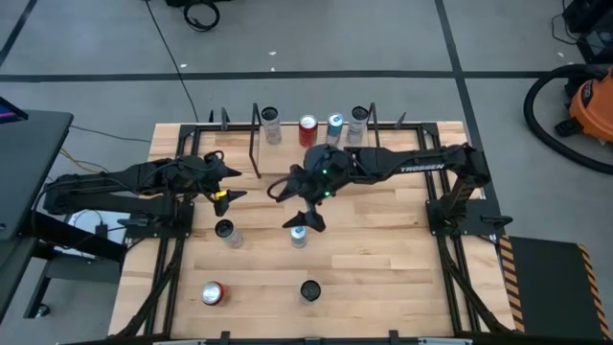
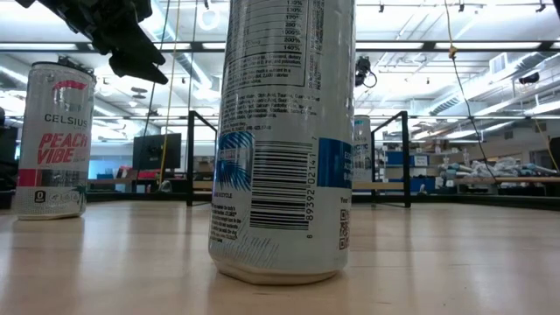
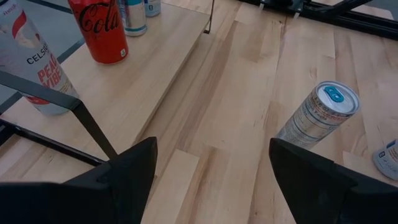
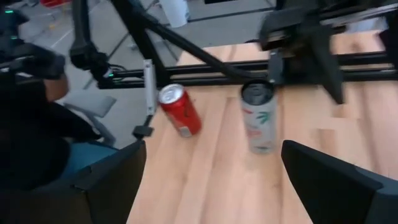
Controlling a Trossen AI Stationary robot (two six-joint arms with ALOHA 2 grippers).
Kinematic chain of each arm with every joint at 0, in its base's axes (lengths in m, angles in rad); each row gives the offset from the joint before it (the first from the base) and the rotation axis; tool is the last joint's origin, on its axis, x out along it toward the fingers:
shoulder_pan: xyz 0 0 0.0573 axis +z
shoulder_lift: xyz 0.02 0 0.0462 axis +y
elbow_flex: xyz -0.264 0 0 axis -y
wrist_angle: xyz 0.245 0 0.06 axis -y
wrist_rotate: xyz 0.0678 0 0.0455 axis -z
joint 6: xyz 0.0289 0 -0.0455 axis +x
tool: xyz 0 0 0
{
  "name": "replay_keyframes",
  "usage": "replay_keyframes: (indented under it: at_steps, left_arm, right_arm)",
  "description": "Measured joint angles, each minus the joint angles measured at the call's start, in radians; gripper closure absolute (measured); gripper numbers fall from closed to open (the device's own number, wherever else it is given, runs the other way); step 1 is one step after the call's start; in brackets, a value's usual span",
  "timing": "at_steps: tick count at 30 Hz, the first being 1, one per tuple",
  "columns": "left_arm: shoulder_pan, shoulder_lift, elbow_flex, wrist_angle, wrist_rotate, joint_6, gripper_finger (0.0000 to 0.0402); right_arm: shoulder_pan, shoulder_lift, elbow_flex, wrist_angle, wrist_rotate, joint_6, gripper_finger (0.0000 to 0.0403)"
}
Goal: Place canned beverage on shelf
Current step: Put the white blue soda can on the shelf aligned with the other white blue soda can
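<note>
Four cans (image 1: 313,128) stand in a row on the shelf (image 1: 287,144), beyond the right end effector (image 1: 299,206); another can (image 1: 299,236) stands on the worktop (image 1: 383,259) just beneath it.

Your left gripper (image 1: 227,184) hovers at mid-counter with fingers (image 3: 118,180) spread; your right gripper (image 1: 299,205), fingers (image 4: 109,180) also spread, reaches toward centre.

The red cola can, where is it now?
In the high view, the red cola can stands on the shelf at the table's far edge, between a silver can and a blue-topped can.
</note>
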Motion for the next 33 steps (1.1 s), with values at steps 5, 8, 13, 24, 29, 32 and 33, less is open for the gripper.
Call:
replay_keyframes:
  at_steps: [5,8,13,24,29,32,33]
  left_arm:
    - [0.0,0.0,0.0,0.0,0.0,-0.001,0.009]
    - [0.0,0.0,0.0,-0.001,0.0,-0.001,0.009]
    - [0.0,0.0,0.0,-0.001,0.0,-0.001,0.009]
    - [0.0,0.0,0.0,-0.001,0.0,-0.015,0.009]
    - [0.0,0.0,0.0,-0.002,0.0,-0.016,0.009]
    - [0.0,0.0,0.0,-0.002,0.0,-0.017,0.009]
    - [0.0,0.0,0.0,-0.002,0.0,-0.017,0.009]
  right_arm:
    - [0.046,0.0,0.0,-0.002,-0.015,0.025,0.0018]
    - [0.086,0.0,0.0,-0.022,-0.067,0.054,0.0019]
    - [0.168,0.0,0.0,-0.063,-0.01,0.053,0.0019]
    - [0.276,0.0,0.0,-0.179,0.184,0.261,0.0019]
    - [0.309,0.0,0.0,-0.32,0.239,0.341,0.0019]
    - [0.328,0.0,0.0,-0.382,0.267,0.401,0.0021]
    - [0.336,0.0,0.0,-0.395,0.277,0.419,0.0023]
